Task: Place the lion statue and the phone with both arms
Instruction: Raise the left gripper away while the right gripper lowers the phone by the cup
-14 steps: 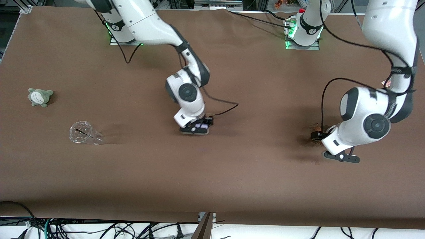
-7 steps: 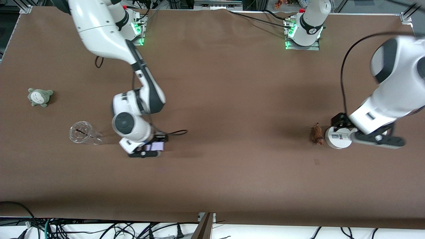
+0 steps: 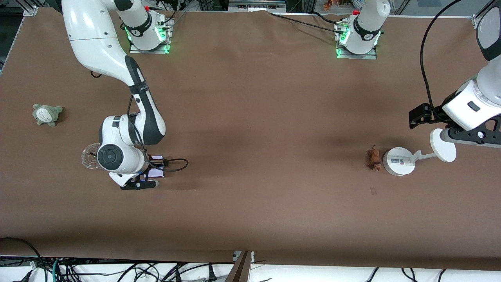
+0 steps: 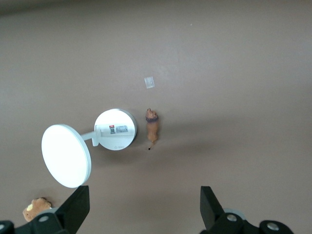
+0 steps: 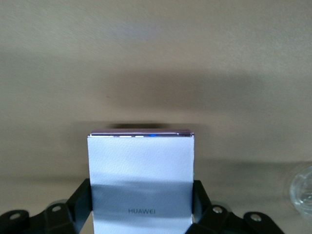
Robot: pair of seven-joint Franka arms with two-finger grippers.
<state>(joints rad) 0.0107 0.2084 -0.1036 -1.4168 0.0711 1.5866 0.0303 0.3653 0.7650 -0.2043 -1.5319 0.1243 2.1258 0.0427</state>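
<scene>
Right gripper (image 5: 141, 214) is clamped on the phone (image 5: 141, 175), up over the table (image 3: 250, 203) just beside the clear plastic cup (image 3: 89, 156). Left gripper (image 4: 141, 214) has its fingers spread apart with nothing between them, above the table's left-arm end. Lion statue (image 3: 373, 158) lies on the table, touching the white stand (image 3: 399, 161).

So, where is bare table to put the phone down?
Widest bare stretch: between the right pincer, shut on the phone, and the lion statue. Crowded: by the clear cup, and around the white stand under the open left pincer.
</scene>
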